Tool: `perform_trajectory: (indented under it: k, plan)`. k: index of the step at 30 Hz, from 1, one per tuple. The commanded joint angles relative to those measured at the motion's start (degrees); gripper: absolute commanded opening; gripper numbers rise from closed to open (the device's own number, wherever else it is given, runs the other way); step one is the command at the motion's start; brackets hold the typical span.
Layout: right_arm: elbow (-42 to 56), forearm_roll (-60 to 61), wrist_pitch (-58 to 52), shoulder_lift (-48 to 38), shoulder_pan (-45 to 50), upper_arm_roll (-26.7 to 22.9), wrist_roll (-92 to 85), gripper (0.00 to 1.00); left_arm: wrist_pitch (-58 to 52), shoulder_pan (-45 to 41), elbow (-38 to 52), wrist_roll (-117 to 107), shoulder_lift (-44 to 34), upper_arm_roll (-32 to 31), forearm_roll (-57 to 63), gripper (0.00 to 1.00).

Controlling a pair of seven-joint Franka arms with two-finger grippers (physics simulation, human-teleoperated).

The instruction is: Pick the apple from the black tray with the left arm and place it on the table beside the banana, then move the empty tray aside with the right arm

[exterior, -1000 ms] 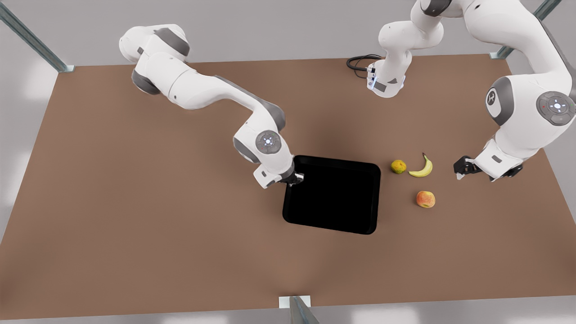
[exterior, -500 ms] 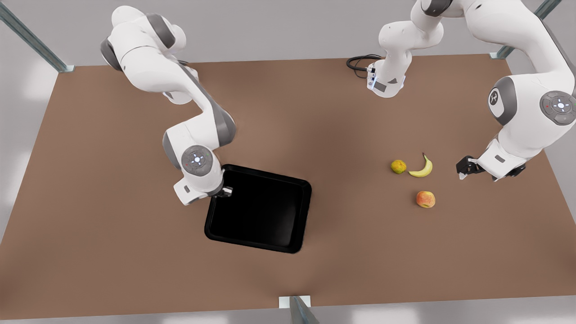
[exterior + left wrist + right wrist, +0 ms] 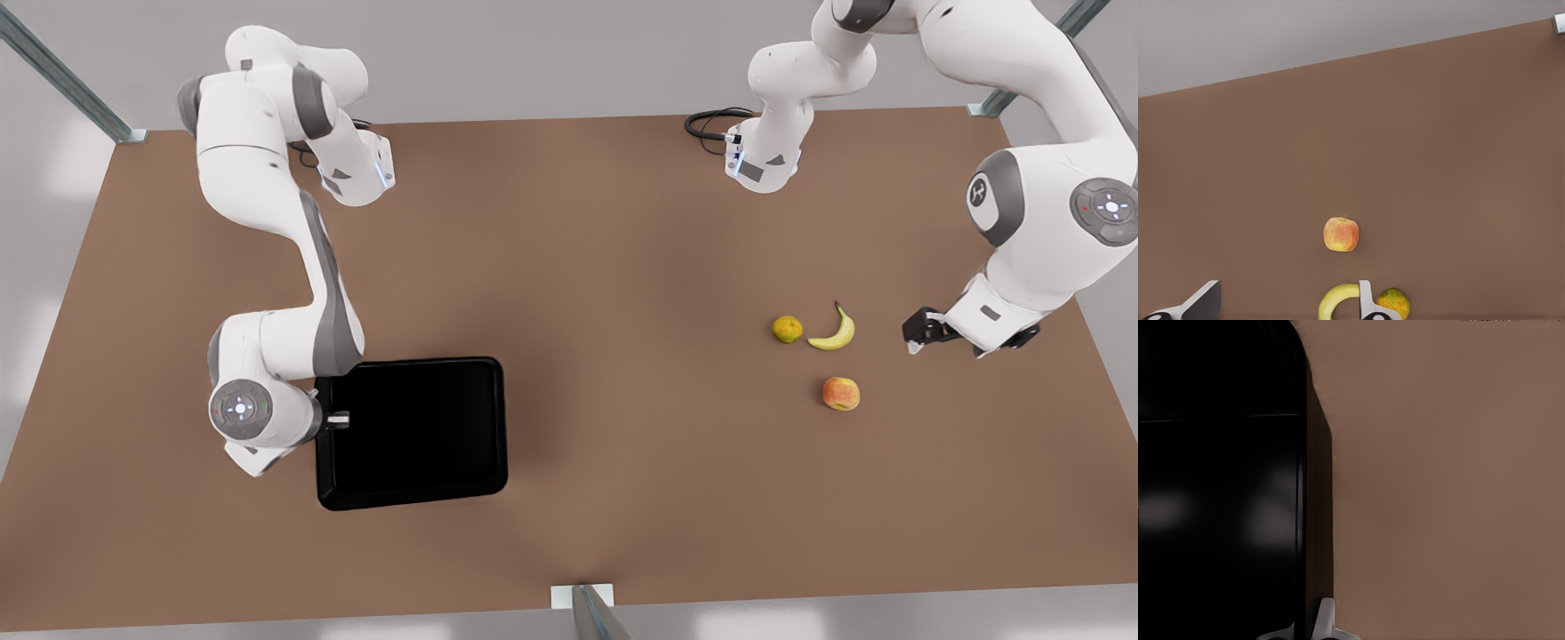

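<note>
Clamped on the rim of the black tray (image 3: pixel 418 431), the right gripper (image 3: pixel 339 419) sits at the lower left of the front view, its fingers pinching the tray's edge nearest the arm; the right wrist view shows one pale fingertip (image 3: pixel 1325 621) against the outside of that rim. That tray is glossy black, nearly square with rounded corners and a low lip, nothing inside it, held up above the brown table (image 3: pixel 587 267). Over at the right of the front view the left gripper (image 3: pixel 913 336) hovers low with its fingers spread apart, holding nothing, just beside the fruit. A reddish-pink and yellow apple (image 3: pixel 840 393) rests on the table below the curved yellow banana (image 3: pixel 833 332), near it but not touching. Close to the banana's tip sits a lumpy yellow-green fruit (image 3: pixel 787 329).
</note>
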Motion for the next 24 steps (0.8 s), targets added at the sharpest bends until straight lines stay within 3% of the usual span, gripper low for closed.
perform_trajectory:
  k: [1, 8, 10, 11, 12, 13, 17, 21, 24]
  plan:
    - [-0.2, 1.9, 6.4, 1.0, -0.1, -0.9, -35.0, 0.16, 0.0, 0.6, 0.2, -0.2, 0.0, 0.0, -1.2, 1.00]
    - [-0.3, 4.0, 7.0, 4.6, -0.2, -2.9, -35.0, 0.18, 0.0, 2.2, 1.0, 0.1, 1.2, -2.5, -2.0, 1.00]
    - [-0.4, 4.0, 8.7, 5.5, -0.2, -3.0, -35.0, 0.26, -0.2, 2.4, 1.0, 0.0, 1.1, -2.4, -2.0, 1.00]
    - [-0.4, 4.0, 8.7, 5.5, -0.2, -3.2, -35.0, 0.47, -0.2, 2.8, 1.0, 0.1, 1.0, -2.1, -2.0, 1.00]
    - [-0.4, 4.1, 9.0, 5.8, -0.2, -3.3, -34.7, 0.82, -1.7, 2.8, 1.0, 0.1, 1.0, -2.1, -2.1, 1.00]
    - [-0.4, 4.1, 9.0, 5.8, -0.2, -3.3, -34.6, 1.00, -1.7, 2.8, 1.0, 0.1, 1.0, -2.4, -2.1, 1.00]
    - [-0.4, 4.4, 7.3, 3.6, 0.0, -3.5, -34.9, 1.00, -1.7, 2.8, 1.1, 0.1, 1.1, -2.4, -2.0, 1.00]
    - [-0.2, 5.2, -8.0, -13.0, 0.4, -0.4, -32.9, 1.00, -1.7, 2.8, 1.1, 0.2, 1.1, -2.3, -2.0, 1.00]
    - [-0.2, 2.6, -9.6, -18.2, 0.4, 0.1, -32.0, 1.00, -1.7, 2.8, 1.1, 0.2, 1.1, -2.3, -2.0, 1.00]
